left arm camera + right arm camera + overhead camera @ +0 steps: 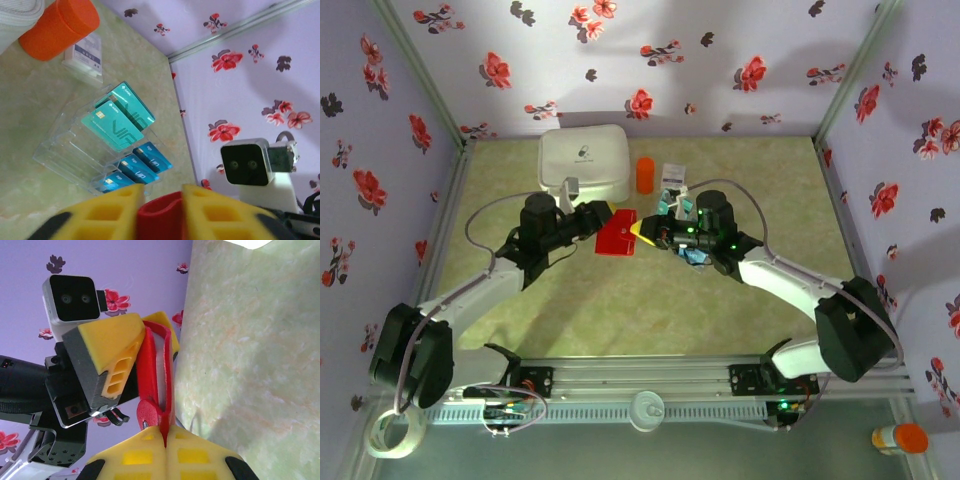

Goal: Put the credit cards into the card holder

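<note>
The red card holder [617, 236] hangs above the mat at mid-table, held from both sides. My left gripper [603, 222] is shut on its left end; in the left wrist view the card holder [161, 220] bulges between the yellow fingers [107, 212]. My right gripper [165, 437] is shut on a thin edge of the card holder [149, 365], whose two leaves stand slightly apart with a pale inside. The credit cards stand in a clear plastic rack: teal cards [120, 117] behind and blue cards [141, 167] in front. The right arm partly hides the cards [672, 206].
A large white rounded case [583, 160] sits at the back, with an orange cylinder [645, 174] and a small white printed box [672, 176] to its right. The clear rack [65, 150] stands right of the grippers. Flowered walls enclose the mat.
</note>
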Motion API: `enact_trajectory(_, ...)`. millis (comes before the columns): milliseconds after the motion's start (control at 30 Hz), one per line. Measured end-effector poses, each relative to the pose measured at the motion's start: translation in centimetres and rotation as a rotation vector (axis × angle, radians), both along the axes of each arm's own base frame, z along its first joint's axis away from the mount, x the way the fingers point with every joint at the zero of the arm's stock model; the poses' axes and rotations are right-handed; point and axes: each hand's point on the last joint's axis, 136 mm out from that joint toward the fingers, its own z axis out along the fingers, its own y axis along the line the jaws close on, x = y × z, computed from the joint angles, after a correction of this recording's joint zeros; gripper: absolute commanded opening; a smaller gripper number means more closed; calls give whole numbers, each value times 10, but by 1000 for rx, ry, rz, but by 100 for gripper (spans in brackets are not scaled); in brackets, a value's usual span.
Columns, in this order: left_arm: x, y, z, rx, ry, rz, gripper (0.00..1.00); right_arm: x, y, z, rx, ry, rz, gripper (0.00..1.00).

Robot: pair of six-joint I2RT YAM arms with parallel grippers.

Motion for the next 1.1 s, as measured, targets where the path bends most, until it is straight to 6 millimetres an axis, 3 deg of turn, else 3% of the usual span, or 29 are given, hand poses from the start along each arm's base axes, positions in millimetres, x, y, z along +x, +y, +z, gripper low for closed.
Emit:
enact_trajectory(67,-1,-1,1,-4,-5,-4,1,0,0,-4,-5,8,0,0)
enact_trajectory(167,0,-1,1,-5,-11,-5,0,1,1,-8,-10,15,0,4)
enact_trajectory(267,-1,-1,1,-4,-11,-5,0,2,-2,-12,-28,15,-5,37)
enact_trajectory(367,-1,1,-3,13,-10,3,0,4,-15,-26,-148,17,-51,53)
enact_trajectory(500,-3,10,-11,52,-3,37,0,8,-34,-21,-314,-49,-114,60)
enact_trajectory(600,-3,17,-14,71,1,73,0,6,-33,-6,-413,-129,-130,62)
enact_trajectory(767,1,25,-11,83,-8,125,0,-4,-7,1,-560,-241,-93,64)
enact_trajectory(1100,3,28,-13,99,-4,157,0,-4,36,-27,-782,-348,-42,66)
